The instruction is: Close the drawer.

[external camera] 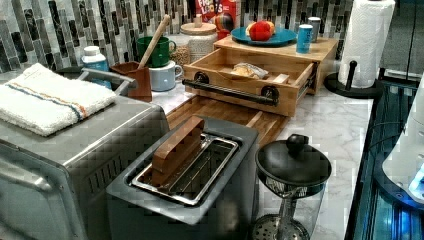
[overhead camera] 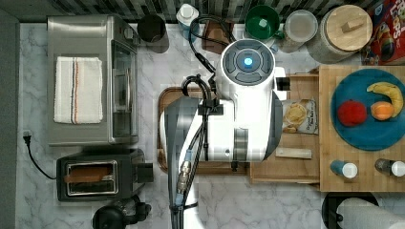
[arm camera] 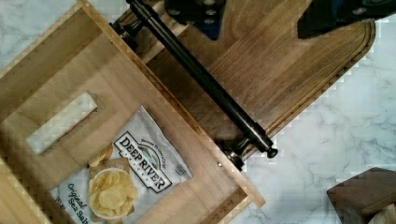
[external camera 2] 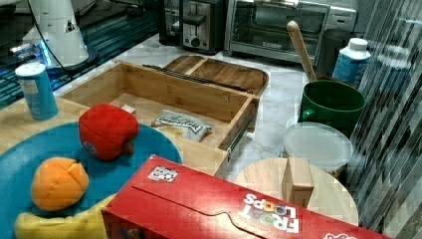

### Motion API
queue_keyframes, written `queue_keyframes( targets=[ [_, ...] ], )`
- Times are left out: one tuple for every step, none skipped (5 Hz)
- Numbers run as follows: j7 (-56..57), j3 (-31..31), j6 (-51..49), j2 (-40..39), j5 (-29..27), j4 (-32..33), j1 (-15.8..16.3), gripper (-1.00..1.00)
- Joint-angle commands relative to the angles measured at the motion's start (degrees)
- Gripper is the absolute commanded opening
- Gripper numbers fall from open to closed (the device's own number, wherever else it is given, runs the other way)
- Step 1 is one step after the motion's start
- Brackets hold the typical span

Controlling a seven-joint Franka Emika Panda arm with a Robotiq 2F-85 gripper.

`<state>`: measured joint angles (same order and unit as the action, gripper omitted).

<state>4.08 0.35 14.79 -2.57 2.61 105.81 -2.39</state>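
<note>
Standing pulled fully out from under the butcher-block top [external camera: 320, 50], the drawer [external camera: 260, 75] was still to be closed. The pincer was part open. A push on the black handle [arm camera: 201, 79] toward the top view's 3 o'clock was judged to be called for.

A kitchen counter here: marble worktop [overhead camera: 286, 200] against a striped tile backsplash [external camera: 60, 30]. Toaster oven [overhead camera: 90, 78], toaster [external camera: 185, 170], mugs, paper towel roll [external camera: 367, 40] and a Froot Loops box [external camera 2: 239, 209] crowd it.
</note>
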Motion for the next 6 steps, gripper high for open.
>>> queue_keyframes(
  targets=[
    [0.8, 0.4, 0.1, -0.1, 0.0, 0.0, -0.3, -1.0],
    [5.9, -0.5, -2.9, -1.6, -2.0, -1.9, -0.8, 1.0],
    [13.2, 0.7, -1.2, -0.8, -1.9, 0.7, -1.4, 1.0],
    [19.0, 2.5, 0.9, 0.2, -2.7, 3.3, -0.7, 1.0],
    [21.8, 4.3, 2.8, 1.4, -1.5, 5.8, 0.9, 1.0],
    [25.2, 5.2, 6.6, 2.9, -2.1, 9.8, 1.7, -1.0]
  ],
)
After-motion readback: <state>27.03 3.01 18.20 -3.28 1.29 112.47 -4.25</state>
